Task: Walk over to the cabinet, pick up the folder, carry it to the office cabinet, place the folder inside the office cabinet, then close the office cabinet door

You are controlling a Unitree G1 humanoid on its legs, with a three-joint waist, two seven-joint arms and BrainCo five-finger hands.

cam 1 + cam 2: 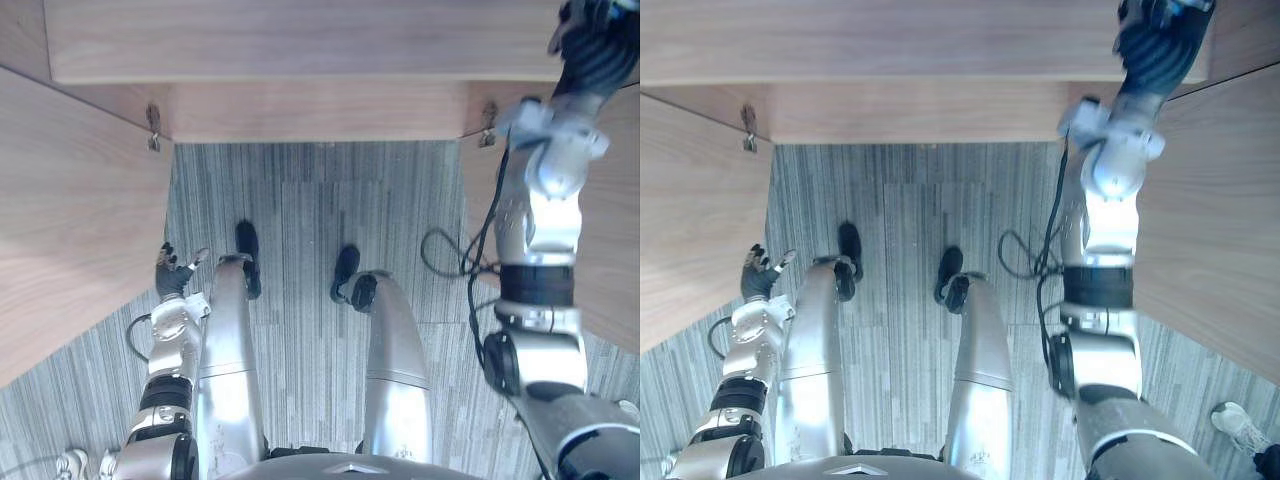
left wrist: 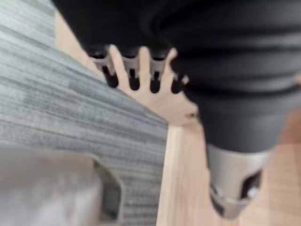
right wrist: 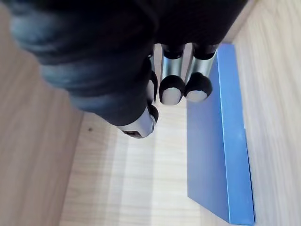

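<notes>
We face office cabinet (image 1: 300,40), both doors open toward us: left door (image 1: 70,230) at 9 o'clock, right door (image 1: 1220,230) at 3, with strip of grey carpet (image 1: 300,210) free between their edges. Right hand (image 1: 595,45) up at 1 o'clock, past cabinet's front edge. Its fingers (image 3: 171,80) curled closed, gripping nothing, tips by long edge of blue folder (image 3: 216,141); whether they touch, we cannot tell. Folder lies on wooden shelf (image 3: 122,179), bare wood open beside it. Left hand (image 1: 175,270) low at 8 o'clock, near left door's edge, fingers loose, empty.
</notes>
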